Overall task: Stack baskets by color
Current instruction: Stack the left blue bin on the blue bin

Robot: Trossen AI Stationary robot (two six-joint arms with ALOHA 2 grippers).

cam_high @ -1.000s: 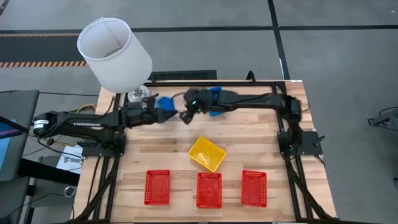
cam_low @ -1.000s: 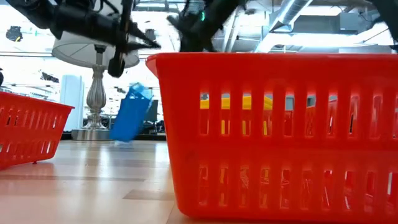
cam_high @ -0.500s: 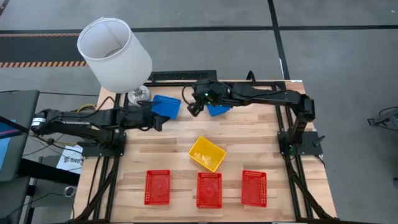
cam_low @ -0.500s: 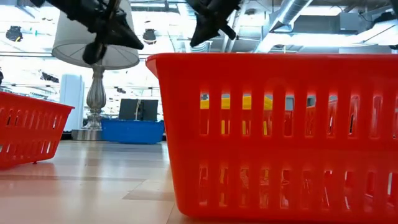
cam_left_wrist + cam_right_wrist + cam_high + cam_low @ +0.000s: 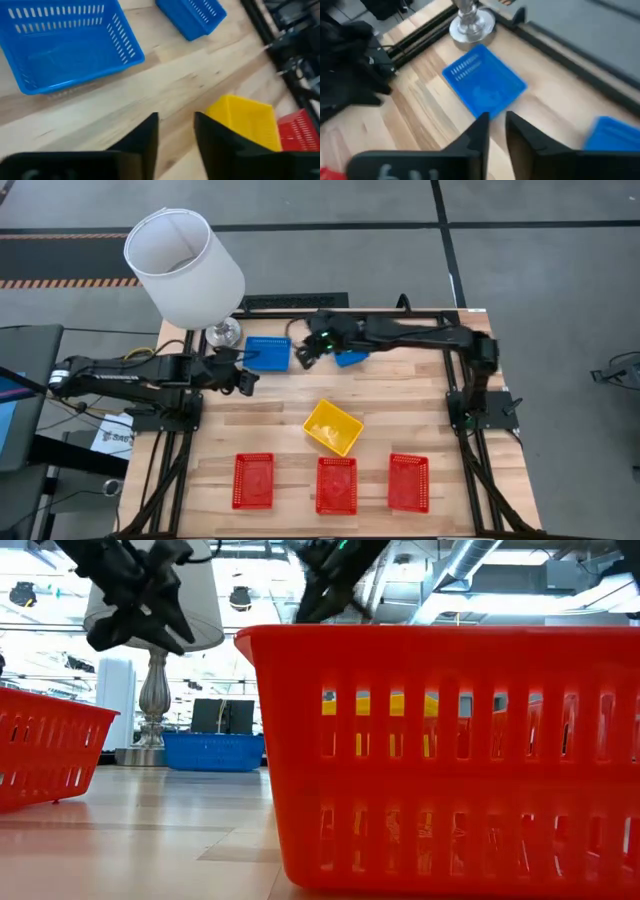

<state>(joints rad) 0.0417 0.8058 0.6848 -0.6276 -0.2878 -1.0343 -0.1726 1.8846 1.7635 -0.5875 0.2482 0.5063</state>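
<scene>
A blue mesh basket (image 5: 267, 352) sits flat, long axis left-right, opening upward; left gripper (image 5: 247, 380) and right gripper (image 5: 304, 356) both slightly spread, empty.

A light wooden plank tabletop (image 5: 400, 415) is observed, bordered by a black frame. A lamp (image 5: 222, 332) with a white shade is stood at the far left corner. A blue basket (image 5: 268, 353) is set flat just beside the lamp base; a second blue basket (image 5: 350, 358) lies farther from the lamp along the same far edge. A yellow basket (image 5: 333, 427) is placed askew near the centre. Three red baskets (image 5: 253, 480) (image 5: 336, 484) (image 5: 408, 481) are lined along the near edge, well apart from the lamp.
</scene>
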